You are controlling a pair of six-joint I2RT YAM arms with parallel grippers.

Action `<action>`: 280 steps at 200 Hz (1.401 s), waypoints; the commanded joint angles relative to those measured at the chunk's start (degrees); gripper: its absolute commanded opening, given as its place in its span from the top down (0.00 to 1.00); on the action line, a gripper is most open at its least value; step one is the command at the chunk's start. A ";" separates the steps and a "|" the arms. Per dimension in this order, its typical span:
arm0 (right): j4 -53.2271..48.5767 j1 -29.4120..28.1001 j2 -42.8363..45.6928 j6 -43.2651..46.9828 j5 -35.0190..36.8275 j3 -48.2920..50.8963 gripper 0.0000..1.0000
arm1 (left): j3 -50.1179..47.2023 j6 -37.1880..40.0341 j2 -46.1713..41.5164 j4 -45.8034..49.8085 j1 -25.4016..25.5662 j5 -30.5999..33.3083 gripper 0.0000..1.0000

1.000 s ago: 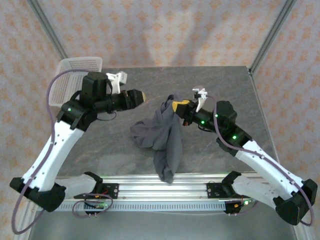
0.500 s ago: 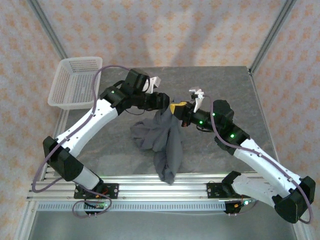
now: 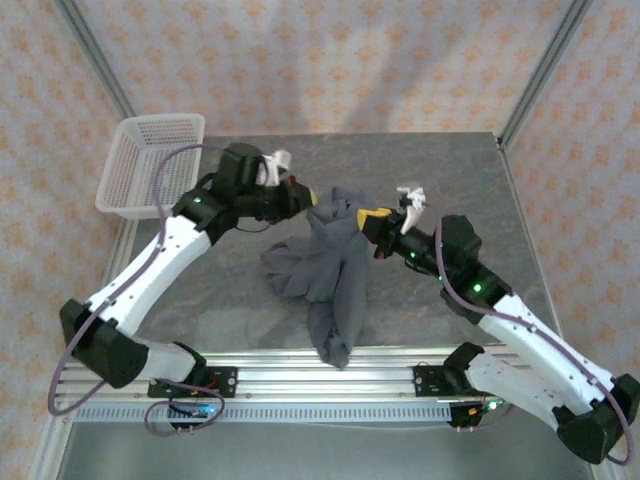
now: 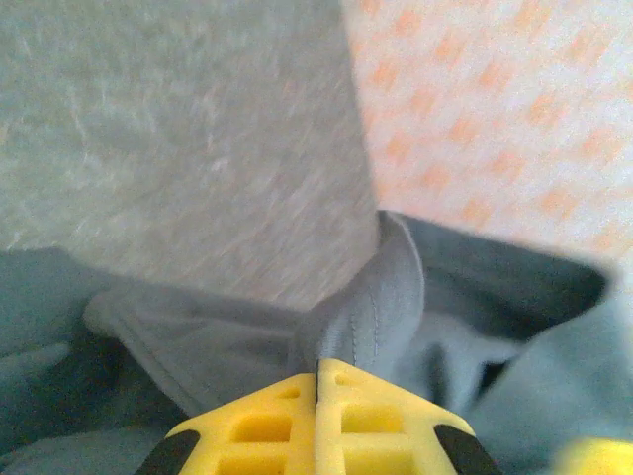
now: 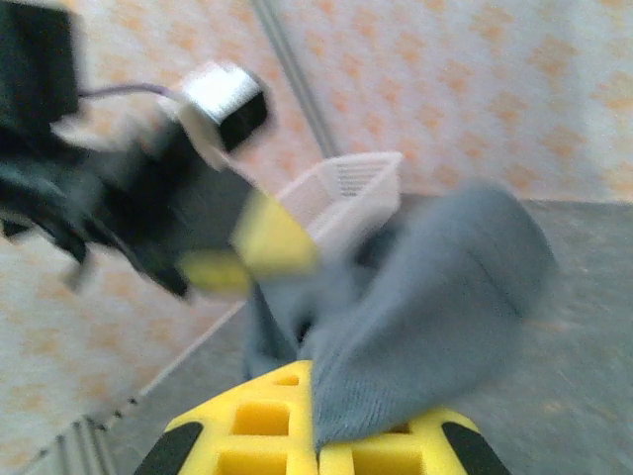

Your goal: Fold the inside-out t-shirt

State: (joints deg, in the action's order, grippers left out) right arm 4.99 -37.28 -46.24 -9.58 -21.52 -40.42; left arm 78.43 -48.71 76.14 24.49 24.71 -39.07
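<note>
Top external view: the t-shirt [image 3: 335, 275] is in the middle of the frame, crumpled and not spread. Its top part is lifted between the two claws, and its lower tail reaches down to the near edge of the table [image 3: 440, 160], by the metal rail [image 3: 300, 380]. The left claw [image 3: 303, 196] is closed on the cloth; in the left wrist view its yellow fingers [image 4: 376, 416] pinch only a thin seam fold. The right claw [image 3: 372, 220] is closed on a thicker bunch of the cloth, as the right wrist view shows, though that view is blurred.

I judge three risks. The thin seam may slip out if the arms pull apart fast. The two claws are near each other and may knock together. The tail may catch on the rail, or drag the t-shirt off the table.
</note>
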 commanded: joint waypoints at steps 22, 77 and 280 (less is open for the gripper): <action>1.99 0.36 -4.25 -4.11 1.35 5.38 0.83 | 12.42 -8.83 -0.79 -9.56 1.79 -7.22 1.00; -5.12 0.29 6.41 1.74 8.94 1.13 0.43 | 10.25 -0.87 -1.68 -2.06 2.79 -5.11 1.00; 19.73 0.36 -9.52 -24.36 -22.93 -16.61 1.00 | 3.76 16.22 12.04 9.51 -2.97 1.41 1.00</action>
State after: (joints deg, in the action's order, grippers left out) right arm 6.79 -36.95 -59.90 -14.55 -37.30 -58.39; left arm 86.24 -35.03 79.24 36.93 21.45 -34.96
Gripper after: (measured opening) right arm 0.042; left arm 0.042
